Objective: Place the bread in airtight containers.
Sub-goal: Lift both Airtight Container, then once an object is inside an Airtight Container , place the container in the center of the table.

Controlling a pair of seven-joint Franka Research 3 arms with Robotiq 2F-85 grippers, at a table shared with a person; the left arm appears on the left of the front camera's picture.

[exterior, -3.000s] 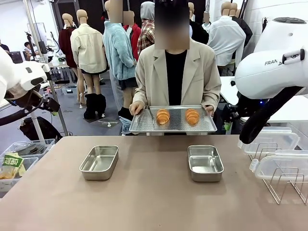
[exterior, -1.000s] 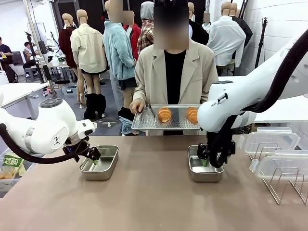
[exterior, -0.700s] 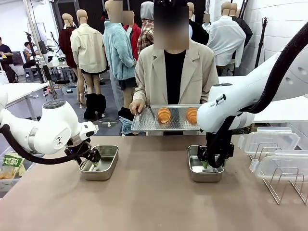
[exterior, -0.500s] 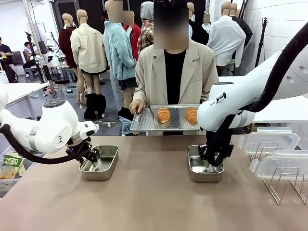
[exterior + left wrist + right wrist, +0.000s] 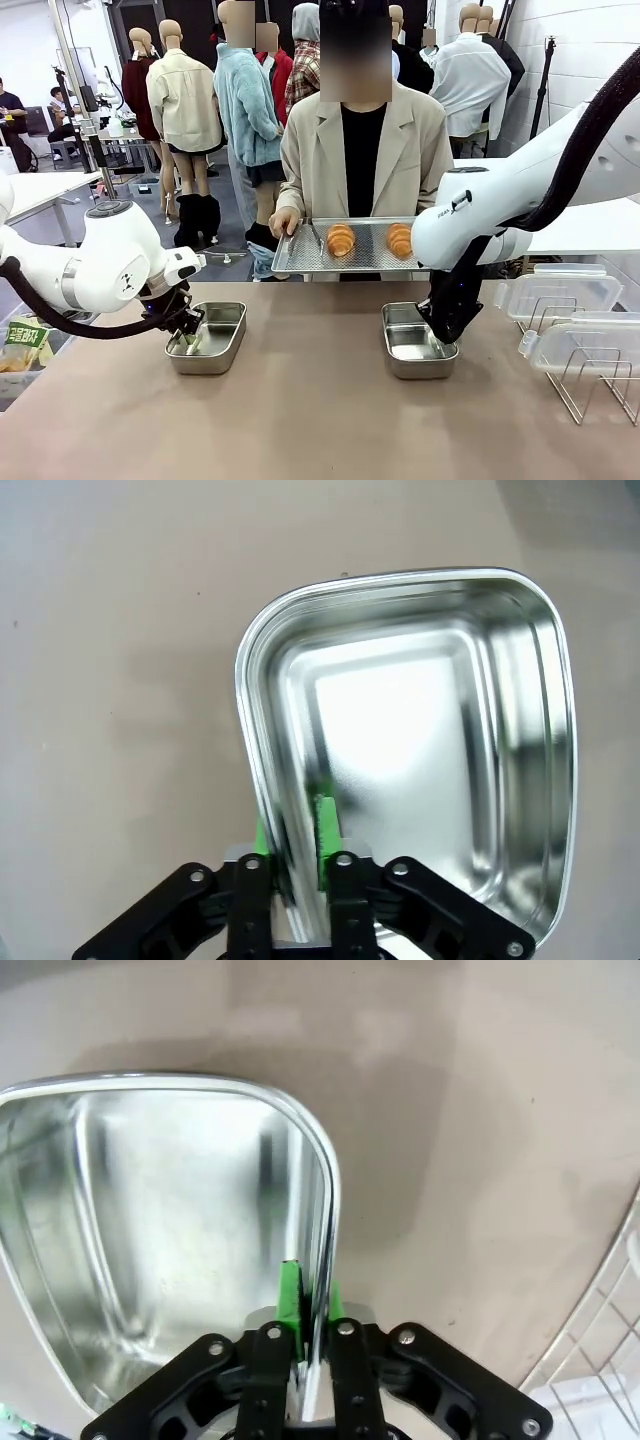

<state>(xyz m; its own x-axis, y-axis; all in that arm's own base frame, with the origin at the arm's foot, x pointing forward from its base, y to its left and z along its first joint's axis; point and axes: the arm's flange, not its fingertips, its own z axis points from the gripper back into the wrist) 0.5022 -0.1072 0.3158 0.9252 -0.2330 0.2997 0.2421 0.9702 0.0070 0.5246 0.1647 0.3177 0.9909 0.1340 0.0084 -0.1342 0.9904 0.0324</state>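
Steel, shiny: containers, count two, both empty on the table (image 5: 300,420). The left container (image 5: 225,322) has one side wall pinched by the left gripper (image 5: 298,820), fingers nearly together, one pad inside and one outside. The right container (image 5: 405,345) is clamped the same way by the right gripper (image 5: 307,1295).

Bread (image 5: 340,240), count two: side by side on the tray (image 5: 300,262) that the person holds beyond the far table edge, well apart from both boxes.

Clear lids (image 5: 560,290), apparently two, though their edges are hard to separate. Wire rack (image 5: 590,385), count one.

Handling: keep each pinch firm on the thin wall and slide the boxes flat, mouths up, without tipping.
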